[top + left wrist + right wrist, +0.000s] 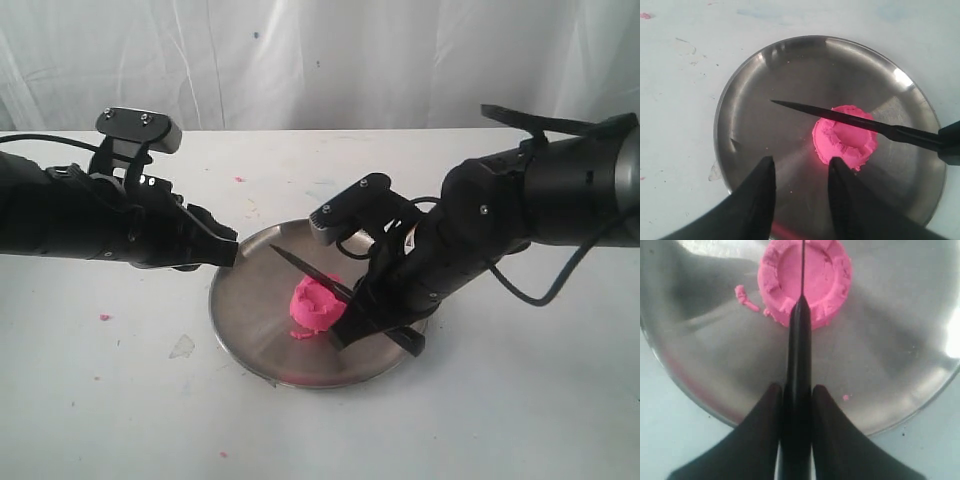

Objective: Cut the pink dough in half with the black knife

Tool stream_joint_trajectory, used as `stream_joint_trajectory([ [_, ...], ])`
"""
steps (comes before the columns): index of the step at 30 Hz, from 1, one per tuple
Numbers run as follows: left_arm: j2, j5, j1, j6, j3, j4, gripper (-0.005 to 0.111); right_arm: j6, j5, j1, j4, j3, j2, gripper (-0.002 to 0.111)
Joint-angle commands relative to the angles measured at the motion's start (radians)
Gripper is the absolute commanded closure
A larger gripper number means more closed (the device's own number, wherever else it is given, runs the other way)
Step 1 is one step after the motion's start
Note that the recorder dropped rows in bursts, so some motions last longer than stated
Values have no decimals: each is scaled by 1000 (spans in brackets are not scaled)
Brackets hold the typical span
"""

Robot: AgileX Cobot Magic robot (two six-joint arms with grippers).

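White table (100, 400), pink flecks (104, 317) scattered. Right arm (560, 190) hides the plate's right side. Steel plate (245, 300) sits centre. Left gripper (800, 167) at plate's left rim, jaws apart, empty. Right gripper (796, 390) clenched on knife (840, 116) handle. Blade lies across dough (845, 145), mid-plate, in one piece. Crumb (742, 294) beside dough.

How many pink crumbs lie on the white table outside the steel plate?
3: a crumb at the back, one far left, one at the front. The arms may hide others.
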Motion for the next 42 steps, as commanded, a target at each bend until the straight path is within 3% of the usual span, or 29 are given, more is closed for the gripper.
stream_joint_trajectory([
  [1, -5, 7, -1, 4, 3, -13, 67, -19, 17, -12, 8, -44, 22, 108],
  [9, 39, 25, -1, 10, -50, -13, 68, -17, 7, -12, 2, -48, 48, 108],
  [15, 113, 157, 15, 112, -143, 15, 95, -15, 9, -12, 2, -48, 48, 108],
  [18, 135, 286, 95, 87, -185, 11, 107, -15, 20, -12, 2, -48, 48, 108],
  [23, 204, 596, 263, 119, -240, -79, 107, -15, 14, -12, 2, -48, 48, 108],
  [28, 306, 751, 353, 153, -277, -187, 107, -15, 23, -12, -1, -48, 48, 108],
  [34, 434, 895, 351, 188, -305, -290, 107, -15, 33, -12, -1, -48, 48, 108],
  [42, 496, 894, 307, 206, -342, -296, 107, -15, 28, -12, -13, -48, 47, 108],
])
